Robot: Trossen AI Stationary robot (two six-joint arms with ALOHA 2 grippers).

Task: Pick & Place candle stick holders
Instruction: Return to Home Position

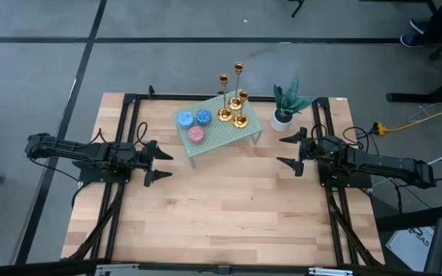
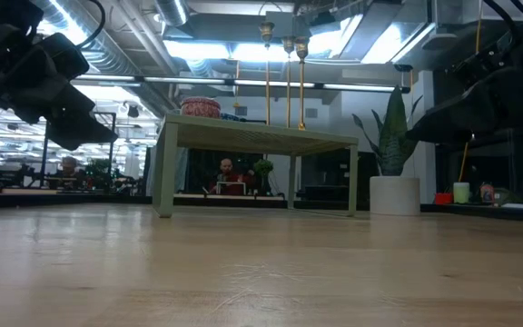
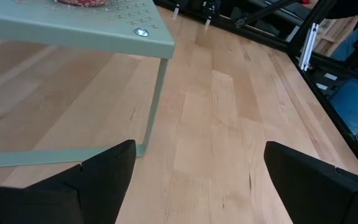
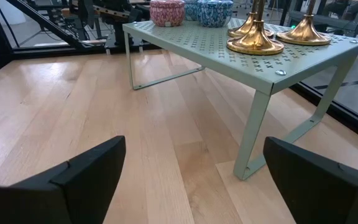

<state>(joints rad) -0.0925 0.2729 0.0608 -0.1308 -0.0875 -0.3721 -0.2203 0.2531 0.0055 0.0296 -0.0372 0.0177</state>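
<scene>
The left gripper [image 1: 162,165] hangs over the tabletop [image 1: 229,222] at centre left of the high view. Its two fingers are spread wide with nothing between them. Through its wrist view, the gap shows only bare wood and one leg of the green shelf [image 3: 92,31]. The right gripper [image 1: 284,151] faces it from centre right, also fully open and empty, and it points at the shelf's near corner. Both grippers are clear of the shelf, one on each side.

The shelf stands between them at upper centre of the high view. It is a low perforated metal stand, set at a slant on the wood. The candle stick holders [image 1: 225,114] stand on its right-hand end: three gold ones of differing heights, upright, with their round bases close together. From the right wrist view, all three of those bases can be seen resting flat on the perforated top near the corner.

On the shelf's left end are two blue candles [image 1: 185,119] side by side, with a pink candle [image 1: 196,135] just below them in the frame. A small plant [image 1: 286,103] in a white pot stands on the tabletop just right of the shelf, near the right gripper.
</scene>
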